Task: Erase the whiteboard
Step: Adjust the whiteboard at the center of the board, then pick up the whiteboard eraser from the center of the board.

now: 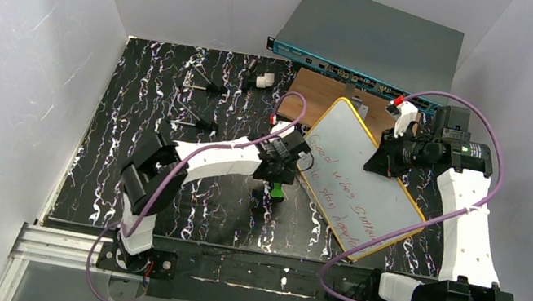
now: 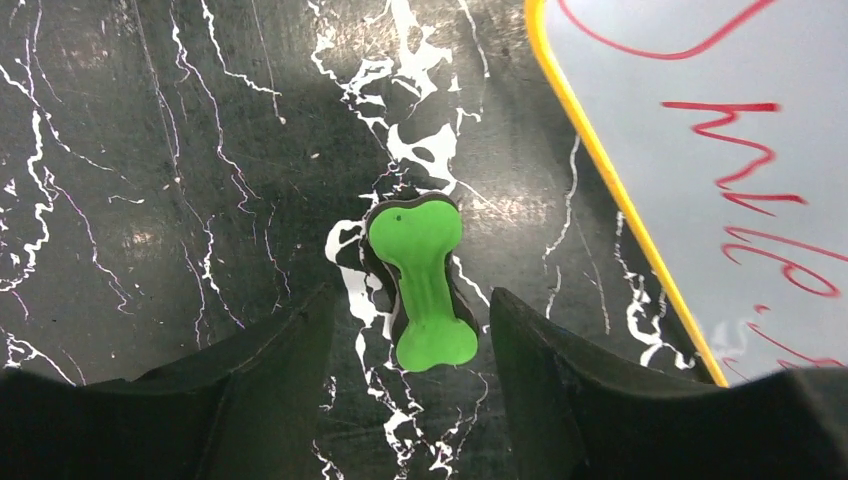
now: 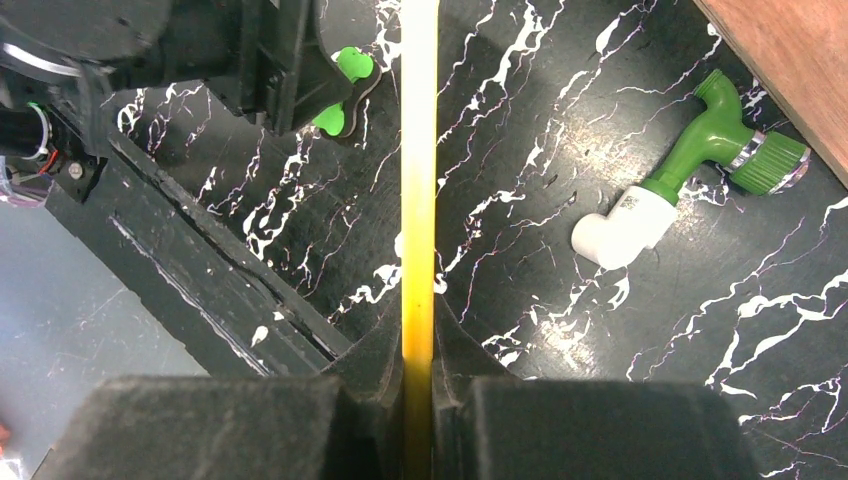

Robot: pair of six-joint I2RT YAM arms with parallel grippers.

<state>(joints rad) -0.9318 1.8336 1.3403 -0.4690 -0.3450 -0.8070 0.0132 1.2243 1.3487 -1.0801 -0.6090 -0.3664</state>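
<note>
Overhead view: a black desk (image 1: pixel 140 95) with white marble veining. A white rectangular whiteboard (image 1: pixel 350 174) with a thin orange-yellow frame and red handwriting is held up at a slant right of centre. Its far corner is up in the air, overlapping a brown wooden board (image 1: pixel 319 89) in view. My left gripper (image 1: pixel 275 179) hangs just off the whiteboard's left edge, above a small green bone-shaped eraser (image 1: pixel 276 193). That arm reaches forward and to the right, low over the desk, and is plainly the nearer one to the eraser. My right gripper (image 1: pixel 380 161) sits at the whiteboard's right edge, its arm bent up and inward.

Left wrist view: the eraser (image 2: pixel 420 285), green on a black pad, lies directly below the left gripper (image 2: pixel 408 305). The jaws stand partly apart with desk showing on both sides, so nothing is held. The eraser's long axis points away from the camera, across the closing line, with its narrow waist between the jaws. I judge a straight drop and squeeze would take it. The whiteboard (image 2: pixel 720 60) is near, to the right.

Right wrist view: the right gripper (image 3: pixel 418 385) is clamped narrow on the whiteboard (image 3: pixel 418 150), pinching its yellow frame. A green and white pipe fitting (image 3: pixel 690 170) lies well apart.
</note>
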